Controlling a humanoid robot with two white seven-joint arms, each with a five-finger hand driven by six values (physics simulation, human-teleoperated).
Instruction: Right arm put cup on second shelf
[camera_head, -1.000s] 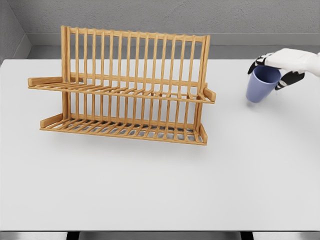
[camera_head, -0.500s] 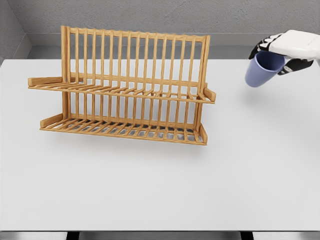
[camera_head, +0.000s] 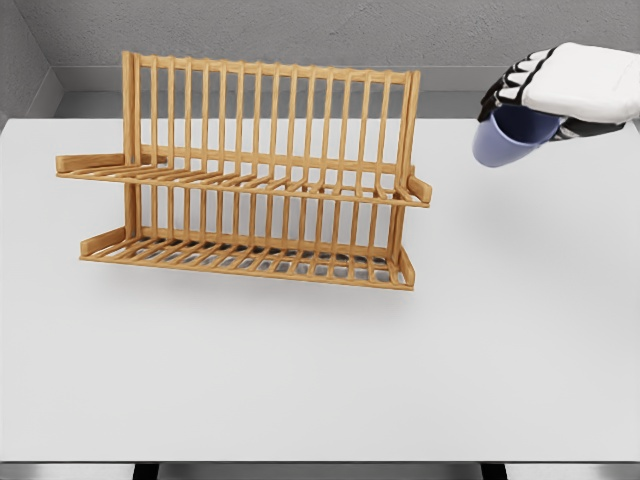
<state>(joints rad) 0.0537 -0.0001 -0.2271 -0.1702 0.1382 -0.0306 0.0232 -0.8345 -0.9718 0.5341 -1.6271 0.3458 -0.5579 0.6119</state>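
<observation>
One hand, right hand (camera_head: 545, 95) curled round blue cup (camera_head: 503, 140), tilted, off table (camera_head: 320, 380)

You're in a bare sim test room: plain white flat worktop (camera_head: 320, 380), grey walls (camera_head: 300, 30), one two-tier wooden slatted dish rack (camera_head: 250, 180).

Single head view, angled down tableward (camera_head: 300, 380)

One wooden rack (camera_head: 250, 180) with two slatted shelves stands on one white surface (camera_head: 320, 380). There is one blue cup (camera_head: 500, 140), and one hand (camera_head: 560, 85) is in view.
</observation>
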